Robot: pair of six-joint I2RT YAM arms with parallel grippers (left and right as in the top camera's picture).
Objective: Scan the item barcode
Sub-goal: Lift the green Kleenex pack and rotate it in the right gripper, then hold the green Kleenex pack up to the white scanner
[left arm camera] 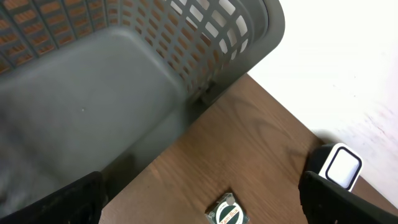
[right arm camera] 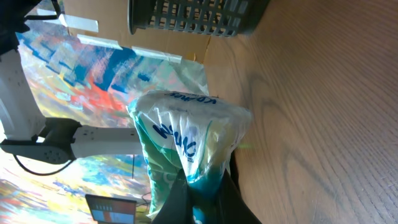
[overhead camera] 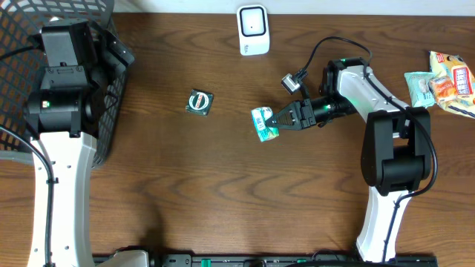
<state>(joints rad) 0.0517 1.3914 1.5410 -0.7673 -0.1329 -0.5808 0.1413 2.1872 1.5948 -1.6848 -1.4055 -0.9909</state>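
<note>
1. Fingers (overhead camera: 286,115) of the right gripper (overhead camera: 276,119) are pinching a green-and-white packet (overhead camera: 263,124) at mid-table in the overhead view, below the white scanner (overhead camera: 252,30). A dark sachet (overhead camera: 199,101) is lying nearby, and the left arm is hanging over the grey basket (overhead camera: 111,81).
2. In the left wrist view, the left gripper (left arm camera: 204,198) is standing spread wide and holding nothing beside the basket (left arm camera: 124,81). The sachet (left arm camera: 227,213) and the scanner (left arm camera: 339,165) are lying on the wooden table (left arm camera: 261,143).
3. In the right wrist view, the right gripper (right arm camera: 199,199) is squeezing the packet's (right arm camera: 186,143) lower end, close beside the table (right arm camera: 323,124).
</note>
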